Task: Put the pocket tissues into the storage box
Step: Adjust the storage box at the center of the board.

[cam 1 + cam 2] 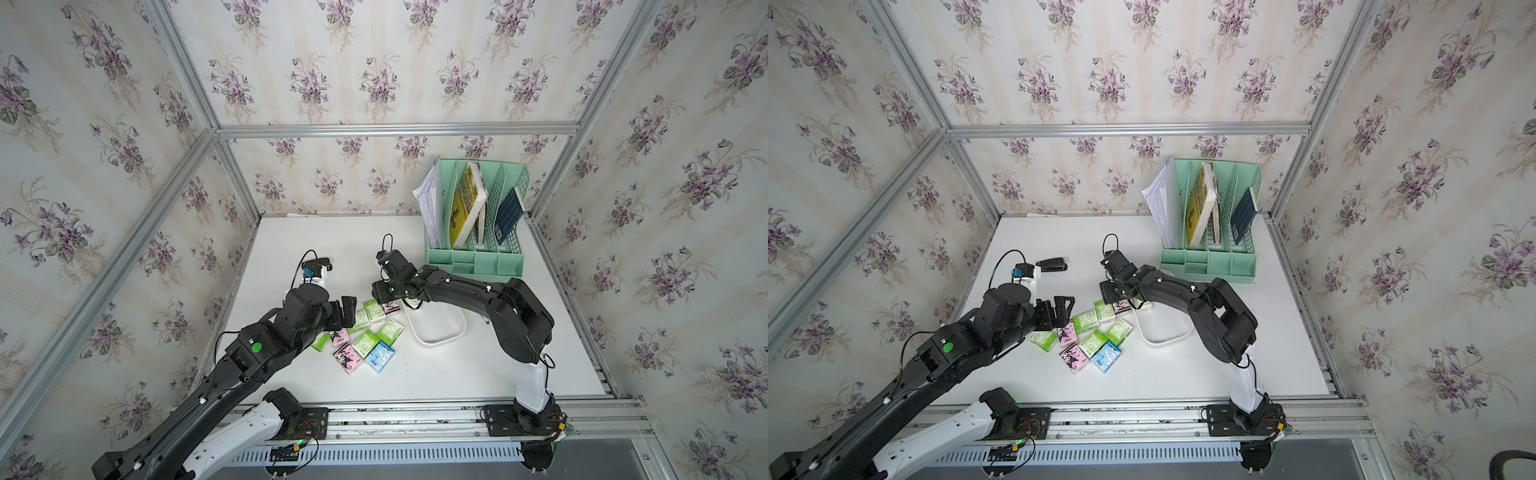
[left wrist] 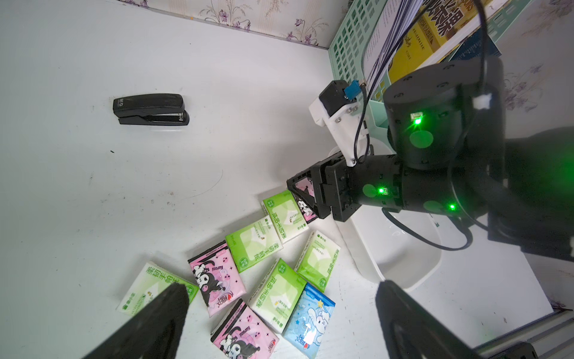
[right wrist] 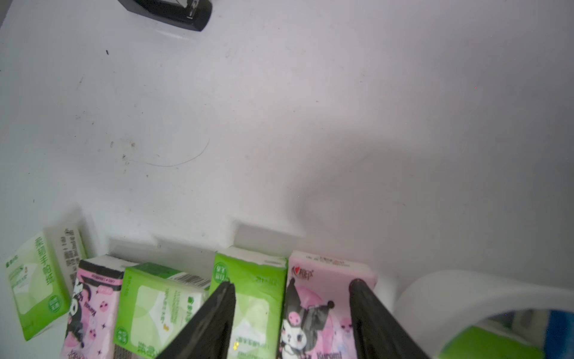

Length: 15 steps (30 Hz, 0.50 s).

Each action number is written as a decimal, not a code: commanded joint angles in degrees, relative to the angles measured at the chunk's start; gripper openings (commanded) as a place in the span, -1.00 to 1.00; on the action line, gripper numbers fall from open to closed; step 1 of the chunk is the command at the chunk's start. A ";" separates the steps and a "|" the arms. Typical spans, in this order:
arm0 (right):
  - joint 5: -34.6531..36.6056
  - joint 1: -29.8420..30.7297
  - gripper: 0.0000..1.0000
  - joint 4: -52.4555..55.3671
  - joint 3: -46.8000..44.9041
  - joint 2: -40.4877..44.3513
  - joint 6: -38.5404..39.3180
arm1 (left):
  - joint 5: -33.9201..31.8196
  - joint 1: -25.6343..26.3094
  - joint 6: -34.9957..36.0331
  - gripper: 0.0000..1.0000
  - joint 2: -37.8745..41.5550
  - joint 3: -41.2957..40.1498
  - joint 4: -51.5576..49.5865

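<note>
Right end effector (image 3: pixel 293 283) stood with its fingers apart, straddling a pink Kuromi tissue pack (image 3: pixel 323 310) on the white counter (image 3: pixel 310 124). One finger overlapped that pack's edge. A strip of the neighbouring green pack (image 3: pixel 257 304) showed between the other finger and the pink pack, so nothing was clamped.

The storage box (image 1: pixel 436 341) lay just beside this end effector, on the side away from the left arm and partly beneath the right arm. In the right wrist view, green and blue showed inside its rounded corner.

The left end effector (image 2: pixel 281 286) hovered with its fingers spread wide and nothing between them. It was above the loose pocket tissues (image 1: pixel 366 343), which lay scattered between the two end effectors. Most were green, with two more pink ones and a blue pack (image 2: pixel 310 323) toward the front of the counter.

A black stapler (image 2: pixel 151 109) sat well apart, beyond both end effectors. A mint green desk organizer (image 1: pixel 473 266) holding books stood beyond the right end effector.
</note>
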State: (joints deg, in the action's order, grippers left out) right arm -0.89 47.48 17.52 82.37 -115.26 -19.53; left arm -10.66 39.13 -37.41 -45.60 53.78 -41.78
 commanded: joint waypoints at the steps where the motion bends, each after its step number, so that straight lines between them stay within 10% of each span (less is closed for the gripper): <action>1: 1.80 -0.89 0.28 2.32 0.33 -0.83 -0.69 | -0.42 -0.02 0.60 0.97 -0.03 0.54 -0.50; 15: 2.32 -3.28 0.29 3.14 -2.31 -0.14 -0.67 | 0.44 -0.03 1.42 0.98 -1.97 0.36 1.69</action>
State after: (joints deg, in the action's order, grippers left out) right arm 1.45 44.25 19.53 80.03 -115.33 -19.97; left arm -10.41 39.13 -36.71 -47.35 53.84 -42.06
